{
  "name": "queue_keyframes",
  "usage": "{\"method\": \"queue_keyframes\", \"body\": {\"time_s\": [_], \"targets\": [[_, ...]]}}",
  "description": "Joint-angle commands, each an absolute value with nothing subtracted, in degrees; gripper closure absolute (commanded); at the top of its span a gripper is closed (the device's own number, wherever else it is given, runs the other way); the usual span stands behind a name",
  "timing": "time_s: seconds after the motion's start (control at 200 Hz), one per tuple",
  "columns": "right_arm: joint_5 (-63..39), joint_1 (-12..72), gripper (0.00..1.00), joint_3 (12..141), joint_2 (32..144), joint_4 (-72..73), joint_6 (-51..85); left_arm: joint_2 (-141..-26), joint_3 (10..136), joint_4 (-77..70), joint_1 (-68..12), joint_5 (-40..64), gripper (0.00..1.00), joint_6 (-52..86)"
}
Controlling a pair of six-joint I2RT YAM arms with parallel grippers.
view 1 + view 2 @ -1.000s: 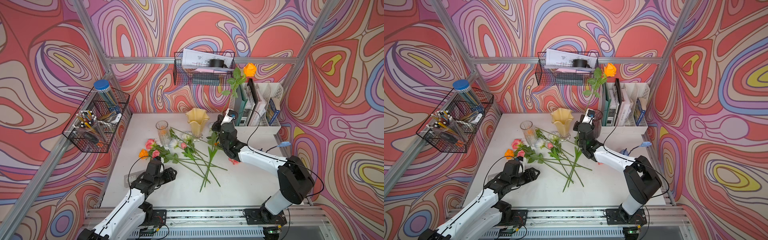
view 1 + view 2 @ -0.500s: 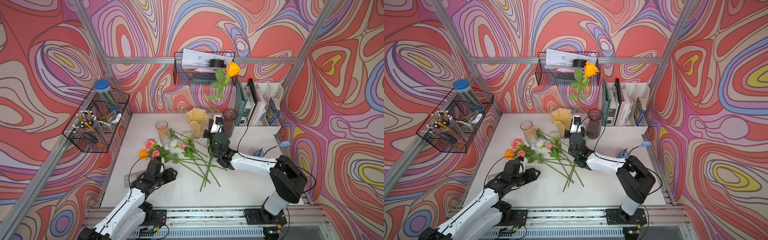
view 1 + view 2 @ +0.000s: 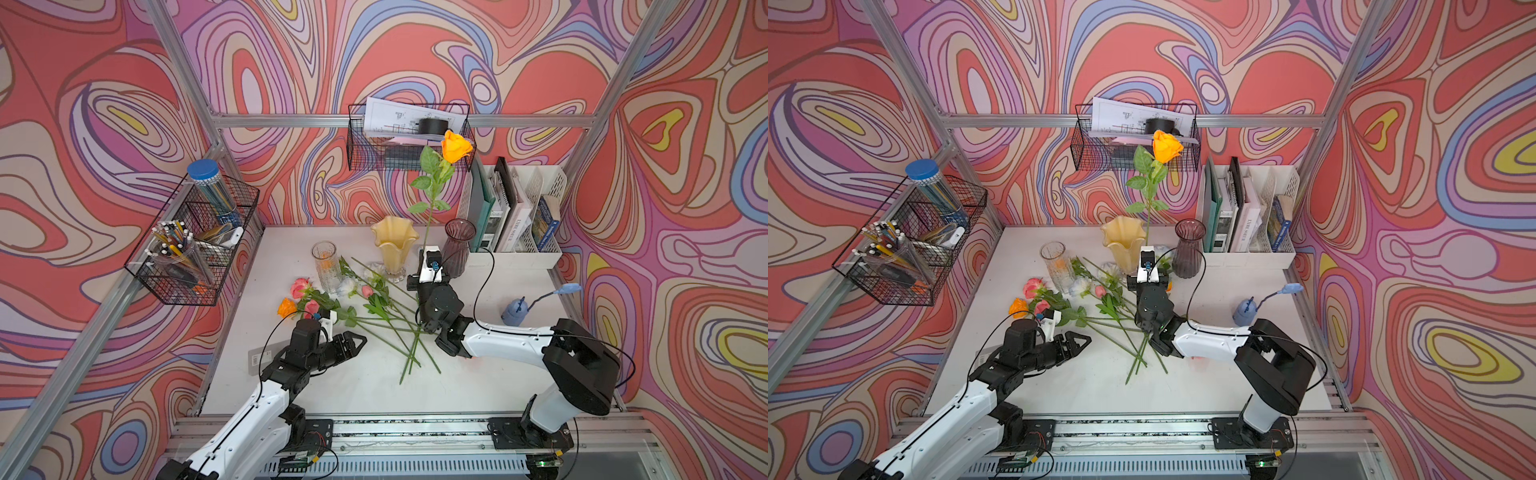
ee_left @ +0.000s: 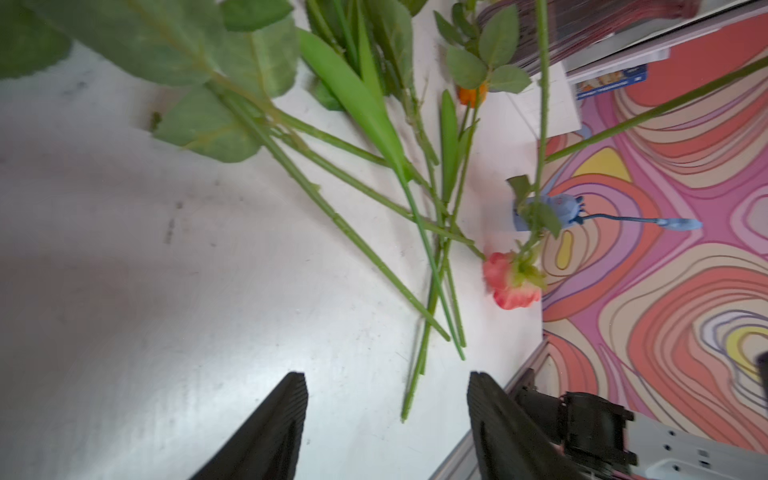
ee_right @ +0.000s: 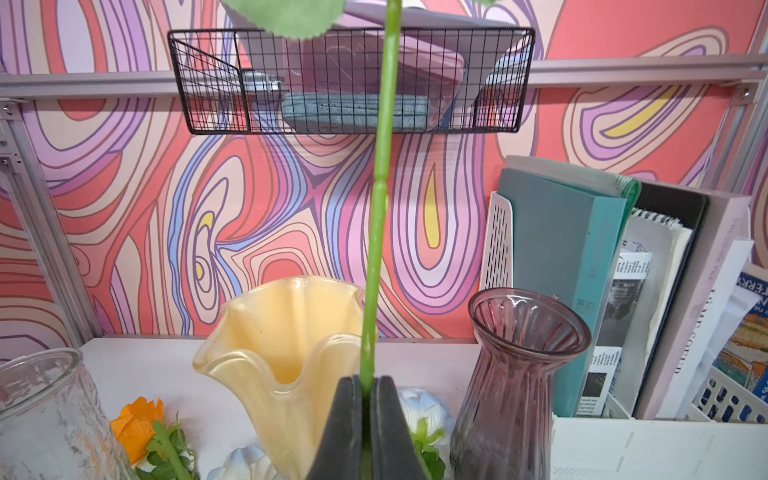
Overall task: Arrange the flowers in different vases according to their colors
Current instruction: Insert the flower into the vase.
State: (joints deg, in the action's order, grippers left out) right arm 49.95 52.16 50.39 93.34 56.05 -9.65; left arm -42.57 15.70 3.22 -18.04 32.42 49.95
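Note:
My right gripper [image 5: 365, 384] is shut on the green stem [image 5: 380, 187] of an orange rose [image 3: 456, 146], which it holds upright. The stem rises between the creamy-yellow wavy vase [image 3: 394, 245] and the smoky-purple ribbed vase [image 3: 459, 245]. A clear patterned glass vase [image 3: 326, 266] stands to their left. All three vases look empty. Pink [image 3: 300, 286], orange [image 3: 286, 307] and white [image 3: 347, 286] flowers lie in a crossed pile [image 3: 374, 307] on the table. My left gripper [image 4: 386, 386] hangs open over bare table beside the stem ends. A pink rose [image 4: 513, 282] lies by the right arm.
A light-blue spouted object [image 3: 515, 311] stands at the right of the table. A white file organizer [image 3: 515, 216] with books fills the back right corner. Wire baskets hang on the back wall [image 3: 409, 141] and the left wall [image 3: 195, 245].
My right gripper has carried the orange rose leftward, from in front of the organizer to between the yellow and purple vases. The left arm has moved only slightly.

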Motion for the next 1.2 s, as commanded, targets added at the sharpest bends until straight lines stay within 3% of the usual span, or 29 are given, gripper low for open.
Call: {"method": "queue_keyframes", "body": {"time_s": [0.0,0.195,0.496,0.721,1.041,1.192], "targets": [[51.95,52.99,1.00,49.36,93.34,61.12,-13.81,-38.60,18.37,-3.91,-19.10,39.08,0.33,56.00],[51.64,54.44,1.00,49.38,93.60,60.16,-13.26,-38.28,25.32,-1.05,-24.83,32.43,0.34,56.47],[51.77,56.37,1.00,49.26,93.00,58.70,-12.31,-51.95,33.15,-1.30,-34.81,22.80,0.34,52.47],[51.99,56.70,1.00,48.79,91.06,58.77,-12.28,-56.50,33.23,-0.81,-35.33,19.44,0.34,52.31],[50.54,56.68,1.00,51.24,84.69,55.81,-16.93,-55.18,30.32,2.85,-35.33,17.94,0.33,48.63],[51.57,56.59,1.00,50.57,82.11,61.03,-22.05,-53.41,26.53,3.81,-35.31,17.15,0.32,47.83]]}}
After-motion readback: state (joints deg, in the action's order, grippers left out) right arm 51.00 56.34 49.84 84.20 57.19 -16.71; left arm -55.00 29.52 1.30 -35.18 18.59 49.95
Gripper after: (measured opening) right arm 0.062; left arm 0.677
